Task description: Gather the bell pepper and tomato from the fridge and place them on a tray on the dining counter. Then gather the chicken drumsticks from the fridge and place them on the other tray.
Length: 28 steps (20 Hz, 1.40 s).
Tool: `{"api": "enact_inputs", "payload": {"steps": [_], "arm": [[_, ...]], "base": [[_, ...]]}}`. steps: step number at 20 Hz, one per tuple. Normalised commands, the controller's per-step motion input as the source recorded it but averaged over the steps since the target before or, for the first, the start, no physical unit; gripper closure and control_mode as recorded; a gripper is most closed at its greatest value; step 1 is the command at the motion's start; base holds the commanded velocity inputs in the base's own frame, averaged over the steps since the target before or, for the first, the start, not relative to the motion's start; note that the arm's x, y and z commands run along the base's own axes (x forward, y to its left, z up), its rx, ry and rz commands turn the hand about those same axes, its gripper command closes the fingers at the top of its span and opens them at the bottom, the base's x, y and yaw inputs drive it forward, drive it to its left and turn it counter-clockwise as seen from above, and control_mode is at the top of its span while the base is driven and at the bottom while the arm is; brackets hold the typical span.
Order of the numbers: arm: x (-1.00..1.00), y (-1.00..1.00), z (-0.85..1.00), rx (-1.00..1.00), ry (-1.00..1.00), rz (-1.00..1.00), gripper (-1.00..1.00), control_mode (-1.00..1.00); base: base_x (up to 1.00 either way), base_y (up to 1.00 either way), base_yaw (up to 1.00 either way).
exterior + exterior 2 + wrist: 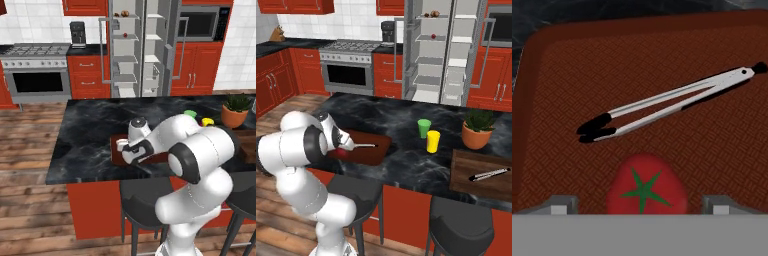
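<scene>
- Left base view: the arm bends low over the dining counter [85, 135], with its hand over the reddish-brown tray [116, 156]. It reaches down there because this tray is where the vegetables go. Far behind, the fridge [142, 50] stands with both doors open, I think so the robot can go back for more food. A small red thing and a brownish thing sit on its upper shelves; they are too small to name.
- Right base view: the tomato [344, 151] peeks out red on the tray, just under the robot's hand. Silver tongs [363, 146] lie next to it. The other tray [491, 186], darker, waits far to the side with its own tongs, ready for the chicken.
- Hand view: the gripper [641, 206] is spread wide, one tip on each side of the tomato. The tomato sits on the tray by itself, green star up. I think it was just set down.
</scene>
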Motion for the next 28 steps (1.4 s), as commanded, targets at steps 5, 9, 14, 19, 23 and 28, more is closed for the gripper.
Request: {"api": "enact_inputs", "payload": {"steps": [5,9,14,19,23,28], "arm": [[-0.22,0.01,0.94,0.00,0.00,0.00,-1.00,-1.00],[-0.20,0.07,0.95,0.00,0.00,0.00,-1.00,-1.00],[-0.44,0.14,0.73,0.00,0.02,0.00,-1.00,-1.00],[-0.81,0.18,0.40,0.00,0.02,0.00,-1.00,-1.00],[-1.00,0.11,0.12,0.00,0.00,0.00,-1.00,-1.00],[-1.00,0.01,0.05,0.00,0.00,0.00,-1.00,-1.00]], "base": [[0.00,0.00,0.00],[0.00,0.00,0.00],[0.00,0.00,0.00],[0.00,0.00,0.00],[0.00,0.00,0.00],[0.00,0.00,0.00]]}}
